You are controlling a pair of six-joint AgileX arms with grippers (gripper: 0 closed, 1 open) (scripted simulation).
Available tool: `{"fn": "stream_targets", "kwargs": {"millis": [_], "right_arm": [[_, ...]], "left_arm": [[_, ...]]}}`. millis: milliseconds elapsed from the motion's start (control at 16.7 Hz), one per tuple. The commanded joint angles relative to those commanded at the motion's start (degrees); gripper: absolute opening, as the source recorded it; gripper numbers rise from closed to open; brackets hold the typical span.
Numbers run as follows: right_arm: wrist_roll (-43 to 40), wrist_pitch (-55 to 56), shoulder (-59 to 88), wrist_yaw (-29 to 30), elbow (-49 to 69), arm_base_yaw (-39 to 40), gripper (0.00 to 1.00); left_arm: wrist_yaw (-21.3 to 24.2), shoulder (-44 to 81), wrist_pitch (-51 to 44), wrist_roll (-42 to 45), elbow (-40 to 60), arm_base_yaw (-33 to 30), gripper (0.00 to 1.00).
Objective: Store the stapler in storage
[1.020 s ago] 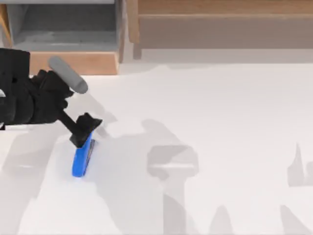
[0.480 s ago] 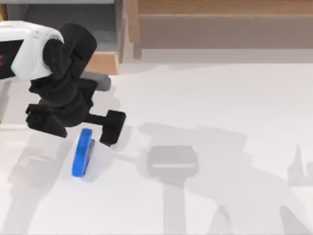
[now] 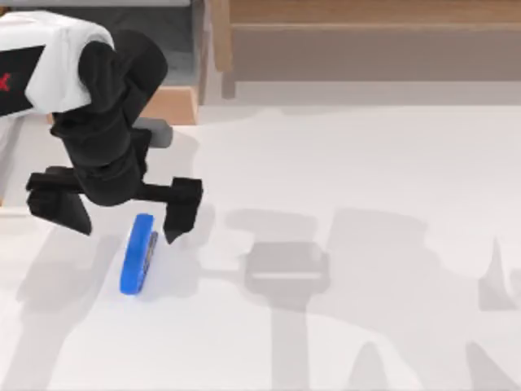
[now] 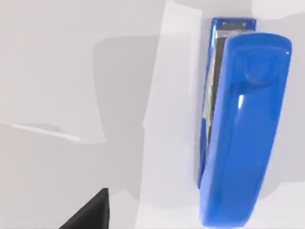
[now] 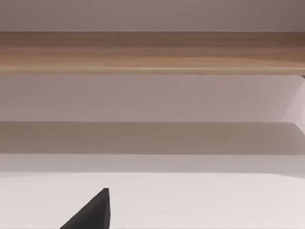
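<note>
The blue stapler (image 3: 138,254) lies flat on the white table at the left, its grey metal strip facing right. My left gripper (image 3: 127,233) hangs over its far end, open wide. One finger (image 3: 57,208) is left of the stapler and the other (image 3: 181,213) right of it, neither touching. The left wrist view looks straight down on the stapler (image 4: 243,129), with one dark fingertip (image 4: 90,214) off to its side. In the right wrist view a fingertip (image 5: 90,214) of my right gripper sits off-centre, and that gripper is open and holds nothing.
A wooden storage unit with a grey inside (image 3: 122,49) stands at the back left. A long wooden shelf (image 3: 366,41) runs along the back right. Arm shadows cross the white table (image 3: 366,204).
My left arm has swung out over the table and turned. Its fingers have spread wide to either side of the stapler's far end. The stapler has not moved.
</note>
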Motion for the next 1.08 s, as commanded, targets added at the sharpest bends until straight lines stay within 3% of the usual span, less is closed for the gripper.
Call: {"fn": "stream_targets", "kwargs": {"millis": [240,660,900,1080], "right_arm": [[0.0,0.0,0.0,0.0,0.0,0.0,1.0],[0.0,0.0,0.0,0.0,0.0,0.0,1.0],[0.0,0.0,0.0,0.0,0.0,0.0,1.0],[0.0,0.0,0.0,0.0,0.0,0.0,1.0]], "left_arm": [[0.0,0.3,1.1,0.2,-0.9,0.2,1.0],[0.0,6.3,14.5,0.3,-8.0,0.2,1.0],[0.0,6.7,15.0,0.3,-8.3,0.2,1.0],[0.0,6.7,15.0,0.3,-8.3,0.2,0.77]]}}
